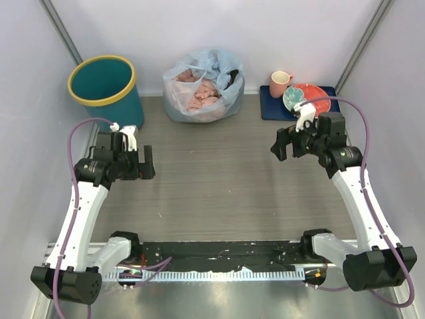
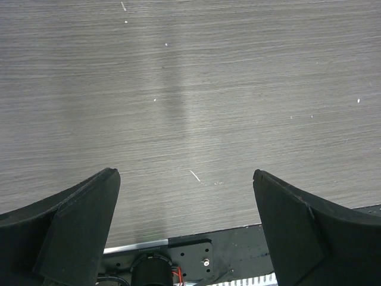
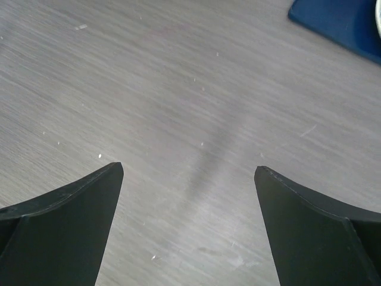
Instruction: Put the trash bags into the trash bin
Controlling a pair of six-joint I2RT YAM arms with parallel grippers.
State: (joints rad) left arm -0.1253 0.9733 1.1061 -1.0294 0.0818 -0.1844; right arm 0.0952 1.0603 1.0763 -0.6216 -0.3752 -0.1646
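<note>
Teal plastic at the far left: trash bin (image 1: 106, 90), yellow-rimmed, upright in the back corner, mouth up.

Nearer than the bin, left gripper (image 1: 149, 163) above the grey wood-grain table (image 1: 212, 199), pointing towards the middle. Black fingers (image 2: 77, 220) spread wide in the left wrist view, bare tabletop between them, nothing held.

At the back centre, trash bags (image 1: 222, 63): thin light-blue film, crumpled, bunched over and behind a clear whitish bag (image 1: 198, 100) full of pink lumps, touching it. Both resting on the table against the back wall, to the right of the bin and apart from it, not inside. Well away from either gripper.

Further right, right gripper (image 1: 279, 143), also above the table, pointing towards the middle. Fingers (image 3: 309, 232) wide apart in the right wrist view, only tabletop between them, gripping nothing.

In the far right corner, blue mat (image 1: 268, 108) with a pink mug (image 1: 279, 83) upright on its back edge, and beside the mug an orange-red plate (image 1: 319, 93) carrying something teal, partly hidden by the right arm.
</note>
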